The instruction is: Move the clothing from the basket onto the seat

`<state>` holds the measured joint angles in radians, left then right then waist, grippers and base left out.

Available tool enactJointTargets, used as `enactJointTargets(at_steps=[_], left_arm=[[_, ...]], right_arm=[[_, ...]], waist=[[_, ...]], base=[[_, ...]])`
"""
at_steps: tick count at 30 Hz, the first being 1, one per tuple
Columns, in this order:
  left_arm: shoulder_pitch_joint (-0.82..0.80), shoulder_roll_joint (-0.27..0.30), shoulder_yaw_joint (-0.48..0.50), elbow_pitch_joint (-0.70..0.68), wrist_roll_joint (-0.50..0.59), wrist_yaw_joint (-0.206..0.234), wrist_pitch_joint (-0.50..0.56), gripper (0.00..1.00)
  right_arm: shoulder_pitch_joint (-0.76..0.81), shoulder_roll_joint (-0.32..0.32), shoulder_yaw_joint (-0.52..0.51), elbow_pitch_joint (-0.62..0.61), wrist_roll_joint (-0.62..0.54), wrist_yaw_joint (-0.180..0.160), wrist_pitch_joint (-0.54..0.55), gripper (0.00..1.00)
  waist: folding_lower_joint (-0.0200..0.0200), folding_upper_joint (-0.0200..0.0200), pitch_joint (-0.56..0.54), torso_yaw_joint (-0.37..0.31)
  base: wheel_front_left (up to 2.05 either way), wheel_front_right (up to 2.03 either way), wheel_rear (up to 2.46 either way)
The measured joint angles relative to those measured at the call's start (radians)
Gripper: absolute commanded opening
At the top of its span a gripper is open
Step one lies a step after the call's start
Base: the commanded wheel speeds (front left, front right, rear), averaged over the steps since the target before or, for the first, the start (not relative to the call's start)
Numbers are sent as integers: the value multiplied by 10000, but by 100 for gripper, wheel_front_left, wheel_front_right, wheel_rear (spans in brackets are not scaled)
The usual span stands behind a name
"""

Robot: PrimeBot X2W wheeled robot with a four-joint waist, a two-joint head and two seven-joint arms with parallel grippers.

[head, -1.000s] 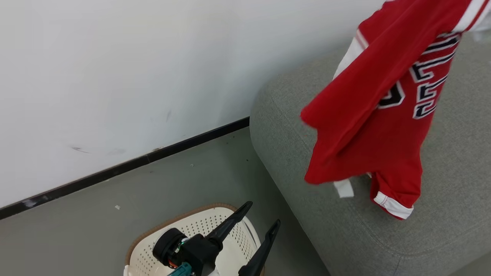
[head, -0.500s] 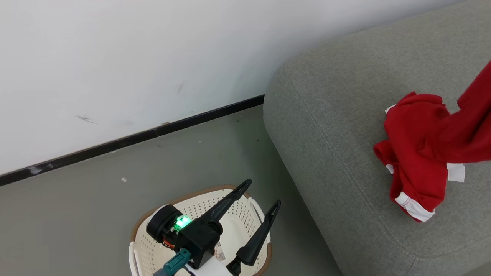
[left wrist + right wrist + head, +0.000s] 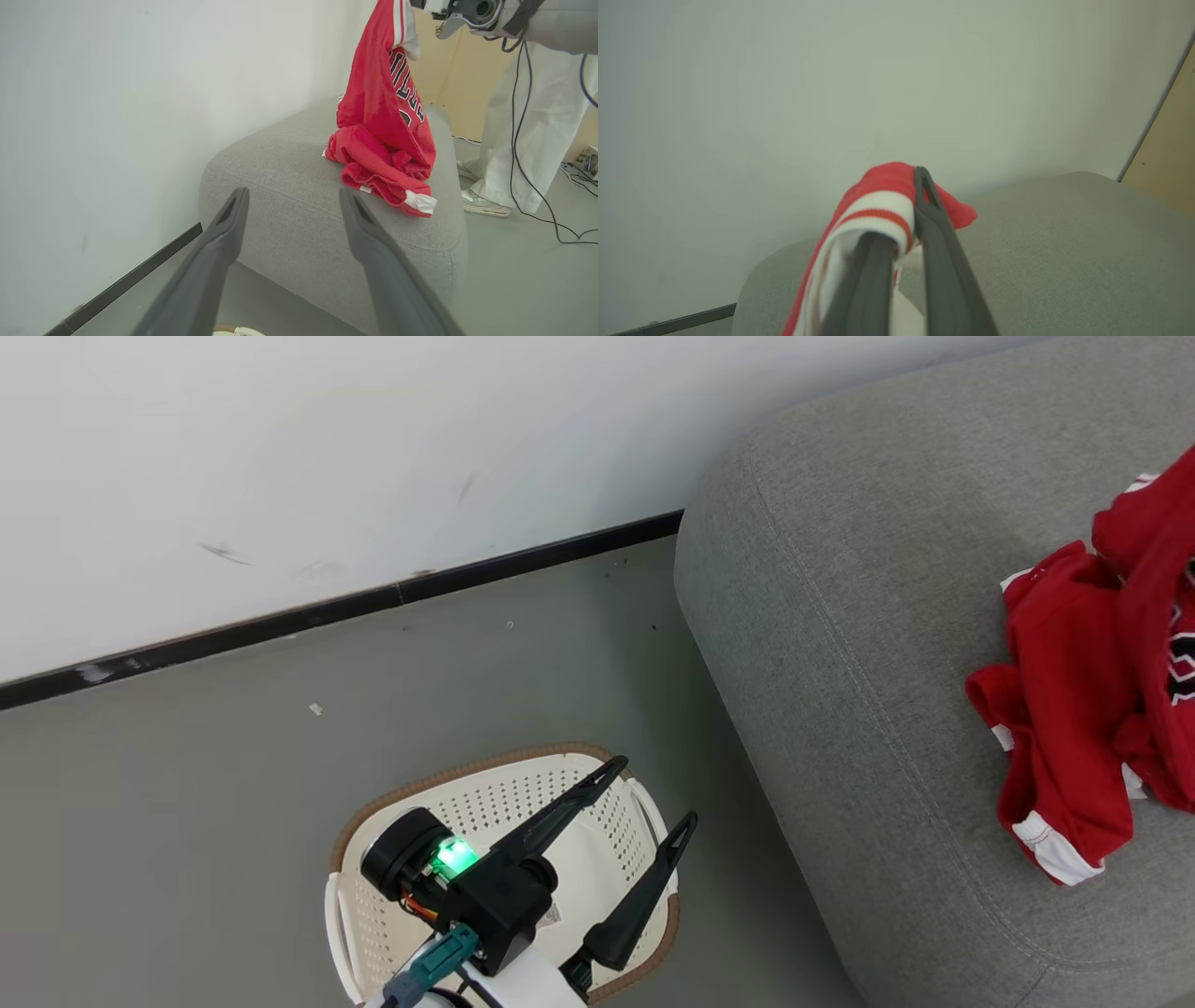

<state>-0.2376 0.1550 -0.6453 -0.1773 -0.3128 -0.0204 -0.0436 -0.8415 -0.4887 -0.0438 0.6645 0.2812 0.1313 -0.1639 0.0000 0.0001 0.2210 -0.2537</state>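
Head camera looks steeply down on laundry basket [image 3: 476,807] and grey sofa [image 3: 840,663]. Left wrist camera, above the basket, faces across that same sofa. Right wrist camera, close against the red jersey [image 3: 878,186], faces the wall [image 3: 831,70].

Scuffed white wall [image 3: 280,448] meets grey floor [image 3: 187,784] along a black baseboard [image 3: 327,611].

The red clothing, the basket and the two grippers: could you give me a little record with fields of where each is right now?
Clothing: red jersey, lower part bunched on the seat, top held up
Right gripper: shut on the clothing's white striped edge
Left gripper: open, holding nothing, above the basket
Basket: on the floor beside the seat
Person: standing beyond the seat
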Motion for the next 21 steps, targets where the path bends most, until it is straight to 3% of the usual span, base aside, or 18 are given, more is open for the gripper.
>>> enactJointTargets(at_steps=[6,21], left_arm=[[-201,25,6,-38,56,-15,88,100],[-496,128,222,-100,67,-100,130,100]], right_arm=[[778,437,6,612,2,-2,-477,0],[1732,702,-688,2150,-282,0,-740,0]], waist=[[0,0,327,91],[0,-1,832,33]], base=[[0,0,0],[0,0,0]])
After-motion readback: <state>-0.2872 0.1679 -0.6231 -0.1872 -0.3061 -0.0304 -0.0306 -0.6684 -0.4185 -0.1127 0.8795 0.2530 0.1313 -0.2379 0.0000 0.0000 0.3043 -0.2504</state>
